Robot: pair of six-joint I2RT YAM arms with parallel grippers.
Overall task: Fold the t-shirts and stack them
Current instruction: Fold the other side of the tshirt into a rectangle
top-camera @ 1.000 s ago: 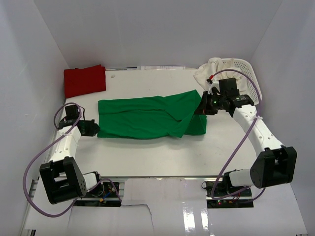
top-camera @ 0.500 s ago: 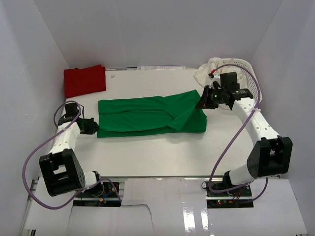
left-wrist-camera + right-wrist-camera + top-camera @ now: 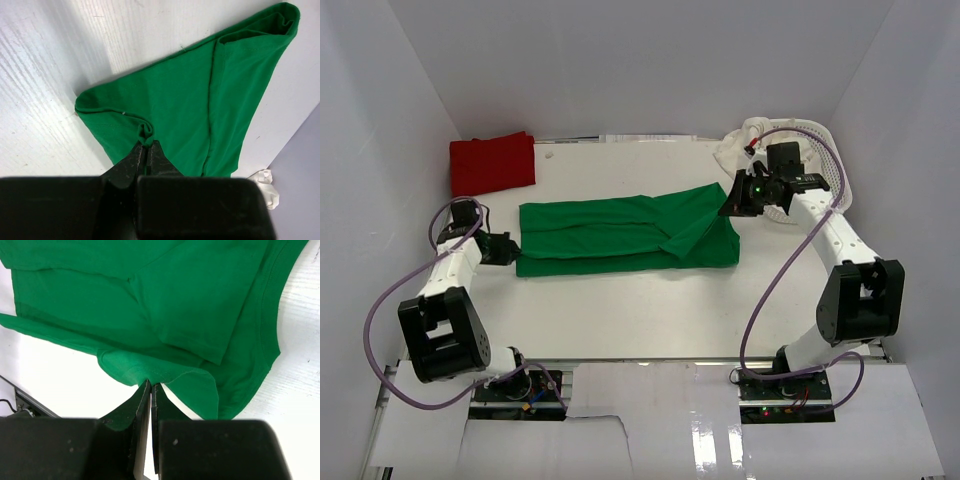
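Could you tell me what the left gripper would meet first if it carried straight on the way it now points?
The left gripper would push into the green t-shirt it pinches; that cloth lies directly ahead.

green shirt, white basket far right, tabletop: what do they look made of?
Green t-shirt: soft knit cloth, likely cotton jersey. It is matte, drapes in limp folds, and has stitched hems.
Basket: white plastic, probably moulded, with a stiff perforated mesh wall.
Table: hard white board, painted or laminated, can't tell which. The wrist views show a faint streaky grain.
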